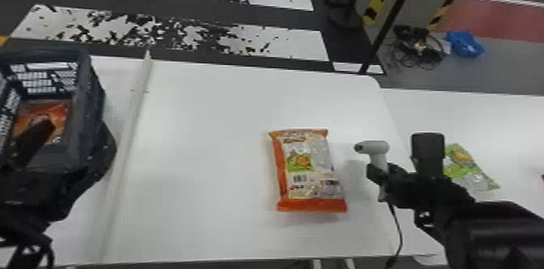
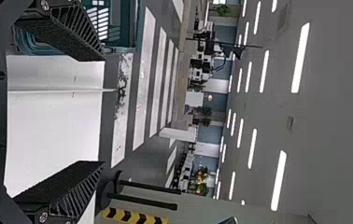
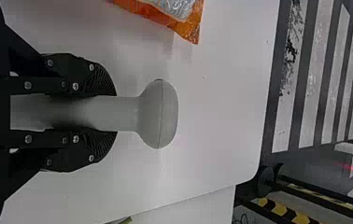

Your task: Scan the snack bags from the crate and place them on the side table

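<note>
My R hand (image 3: 114,114) is closed snug on the scanner (image 3: 158,114); L hand (image 2: 104,111) spread wide, empty. I'd aim sq. at the barcode (image 1: 300,178) on the orange bag (image 1: 309,163), w/o nudging it.

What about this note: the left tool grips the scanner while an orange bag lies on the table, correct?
The side is wrong: in the right wrist view, the right tool grips the scanner, while an orange bag lies on the table.

Bright light from ceiling strips (image 2: 300,58)
</note>
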Robot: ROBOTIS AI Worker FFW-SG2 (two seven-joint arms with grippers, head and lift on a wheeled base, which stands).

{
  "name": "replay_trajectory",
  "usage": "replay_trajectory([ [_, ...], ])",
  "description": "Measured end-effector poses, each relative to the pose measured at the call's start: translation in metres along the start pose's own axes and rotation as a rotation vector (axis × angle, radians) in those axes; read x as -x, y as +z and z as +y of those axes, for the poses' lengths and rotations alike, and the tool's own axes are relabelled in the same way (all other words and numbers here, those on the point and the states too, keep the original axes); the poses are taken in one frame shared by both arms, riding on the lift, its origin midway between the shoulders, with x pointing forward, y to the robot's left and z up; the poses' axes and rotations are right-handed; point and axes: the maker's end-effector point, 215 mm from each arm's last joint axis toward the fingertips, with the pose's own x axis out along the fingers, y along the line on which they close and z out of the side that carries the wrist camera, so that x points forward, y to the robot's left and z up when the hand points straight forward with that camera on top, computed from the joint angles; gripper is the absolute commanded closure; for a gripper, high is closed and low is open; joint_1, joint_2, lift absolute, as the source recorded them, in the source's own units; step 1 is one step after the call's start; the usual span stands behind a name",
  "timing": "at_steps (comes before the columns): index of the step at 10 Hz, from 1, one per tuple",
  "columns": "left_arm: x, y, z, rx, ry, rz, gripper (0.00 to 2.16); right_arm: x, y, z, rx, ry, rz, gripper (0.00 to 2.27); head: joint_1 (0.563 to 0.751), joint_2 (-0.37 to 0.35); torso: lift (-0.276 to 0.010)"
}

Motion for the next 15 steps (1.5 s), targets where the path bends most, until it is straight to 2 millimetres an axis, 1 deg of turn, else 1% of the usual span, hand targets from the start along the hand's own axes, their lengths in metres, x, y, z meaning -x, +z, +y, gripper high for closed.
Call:
replay_trajectory([
  [2, -0.002, 0.0, -0.002, 0.001, -0.003, 0.001, 0.09, 0.03, 0.004, 0.024, 0.009, 0.031, -0.001, 2.25, 0.695, -0.133, -0.081],
  [4, -0.003, -0.001, -0.002, 0.001, -0.004, 0.002, 0.09, 0.06, 0.004, 0.053, 0.026, 0.074, 0.014, 2.25, 0.695, -0.102, -0.081],
  [5, -0.003, -0.001, -0.002, 0.0, -0.004, 0.003, 0.09, 0.072, 0.002, 0.07, 0.038, 0.101, 0.03, 2.25, 0.695, -0.076, -0.081],
  [6, -0.002, -0.001, -0.002, 0.0, -0.004, 0.003, 0.09, 0.084, -0.001, 0.092, 0.054, 0.138, 0.047, 2.25, 0.695, -0.064, -0.081],
  [8, -0.002, -0.002, -0.003, 0.001, -0.006, 0.004, 0.09, 0.099, -0.006, 0.127, 0.083, 0.195, 0.064, 2.25, 0.695, -0.001, -0.081],
  [10, -0.002, -0.002, -0.004, 0.001, -0.009, 0.005, 0.09, 0.111, -0.013, 0.157, 0.114, 0.239, 0.086, 2.25, 0.695, 0.044, -0.081],
  [12, -0.001, -0.003, -0.004, 0.0, -0.009, 0.008, 0.09, 0.116, -0.018, 0.176, 0.144, 0.259, 0.095, 2.25, 0.695, 0.075, -0.081],
  [13, -0.001, -0.003, -0.004, 0.0, -0.009, 0.008, 0.09, 0.116, -0.019, 0.18, 0.158, 0.254, 0.096, 2.25, 0.695, 0.083, -0.081],
  [15, -0.001, -0.003, -0.004, 0.0, -0.009, 0.008, 0.09, 0.113, -0.019, 0.178, 0.172, 0.235, 0.094, 2.25, 0.695, 0.081, -0.081],
])
